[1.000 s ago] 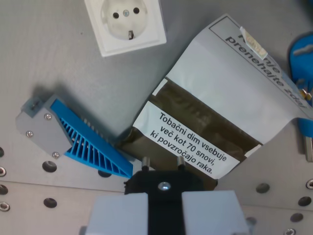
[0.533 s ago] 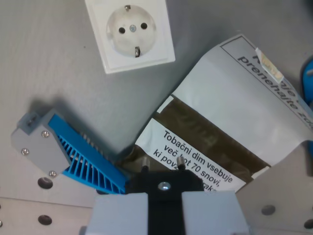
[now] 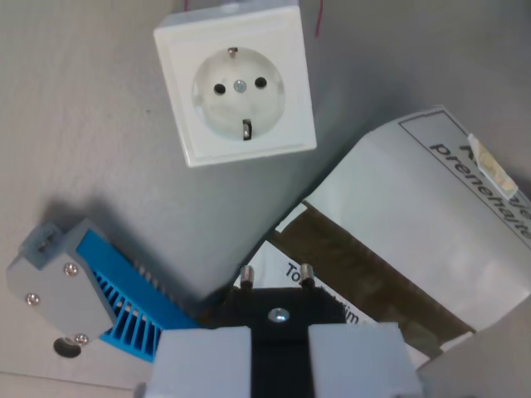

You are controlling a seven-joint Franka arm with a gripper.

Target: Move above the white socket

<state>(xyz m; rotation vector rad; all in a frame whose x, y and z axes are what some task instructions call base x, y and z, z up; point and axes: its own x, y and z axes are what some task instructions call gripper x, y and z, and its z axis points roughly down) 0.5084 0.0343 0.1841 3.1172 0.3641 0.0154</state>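
In the wrist view the camera looks straight down on a grey bench (image 3: 75, 124). The gripper (image 3: 280, 352) sits at the bottom edge of the picture, its two pale fingers (image 3: 203, 361) closed tight on a black plug (image 3: 278, 308), whose two metal pins (image 3: 305, 272) point up the picture toward the socket.

The white socket (image 3: 236, 84) lies flat on the bench near the top of the picture, a little to the wrist view's left of centre and slightly turned, well apart from the plug. A thin red line (image 3: 319, 18) shows at its top right corner.

A tobacco pouch (image 3: 415, 215) with printed warning text lies to the wrist view's right, reaching under the plug. A grey and blue ribbed part (image 3: 83, 290) rests at the lower left, just beside the gripper.
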